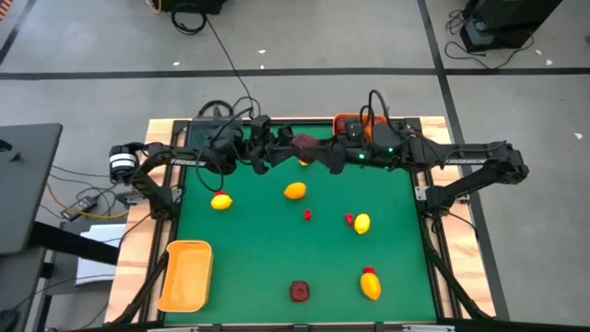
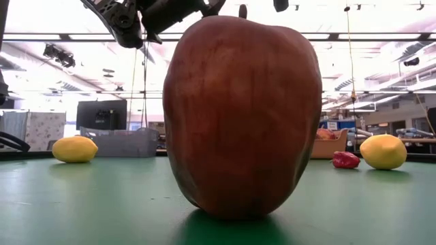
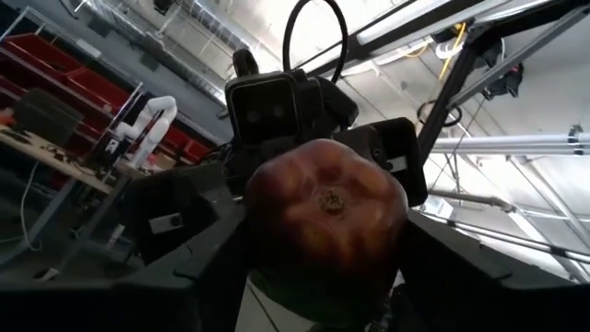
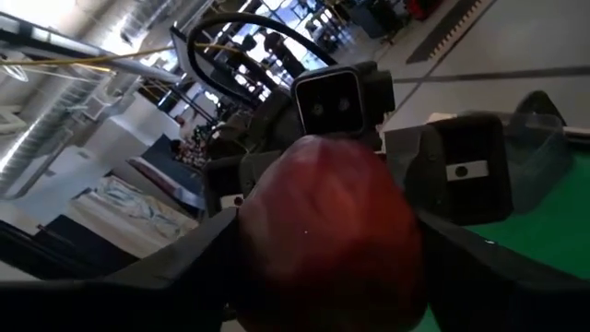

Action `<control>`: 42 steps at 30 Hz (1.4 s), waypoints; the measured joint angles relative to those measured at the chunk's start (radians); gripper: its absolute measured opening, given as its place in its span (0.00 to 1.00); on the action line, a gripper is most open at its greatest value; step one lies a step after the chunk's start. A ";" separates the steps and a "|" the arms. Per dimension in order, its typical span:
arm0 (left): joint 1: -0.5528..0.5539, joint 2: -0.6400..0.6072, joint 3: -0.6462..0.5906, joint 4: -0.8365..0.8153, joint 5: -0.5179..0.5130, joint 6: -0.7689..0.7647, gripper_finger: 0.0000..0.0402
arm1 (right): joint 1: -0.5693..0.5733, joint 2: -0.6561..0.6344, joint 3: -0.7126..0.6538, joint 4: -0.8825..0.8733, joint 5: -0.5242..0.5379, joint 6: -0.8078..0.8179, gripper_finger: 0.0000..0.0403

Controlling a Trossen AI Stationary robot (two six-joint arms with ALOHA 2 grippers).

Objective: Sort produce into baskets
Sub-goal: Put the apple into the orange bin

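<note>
A dark red fruit point(image 1: 302, 142) hangs above the table's far middle, between both grippers. My left gripper point(image 1: 288, 147) comes at it from the left and my right gripper point(image 1: 319, 150) from the right. In the left wrist view the fruit point(image 3: 324, 207) sits between my left fingers point(image 3: 184, 267). The right wrist view shows the fruit point(image 4: 323, 231) pressed between my right fingers point(image 4: 479, 267). Yellow lemons point(image 1: 221, 201) point(image 1: 295, 191) point(image 1: 361, 223) lie on the green mat. Another dark red fruit point(image 1: 299, 291) sits near the front and fills the low view point(image 2: 242, 116).
An orange basket point(image 1: 184, 275) lies at the front left; a second orange basket point(image 1: 347, 121) is at the far edge behind my right arm. A grey tray point(image 2: 119, 143) stands at the far left. Small red bits point(image 1: 307, 215) point(image 1: 349, 219) and another lemon point(image 1: 370, 287) lie on the mat.
</note>
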 joint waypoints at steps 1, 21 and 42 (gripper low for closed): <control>0.001 0.000 0.000 -0.003 -0.001 -0.001 0.66 | -0.007 -0.003 0.000 -0.012 -0.012 0.006 0.68; 0.074 -0.003 -0.002 -0.634 0.157 0.109 0.83 | -0.417 0.007 0.000 -0.733 0.007 -0.089 0.69; 0.085 -0.003 -0.002 -0.729 0.160 0.137 0.81 | -0.894 0.373 0.005 -0.756 -0.219 -0.363 0.70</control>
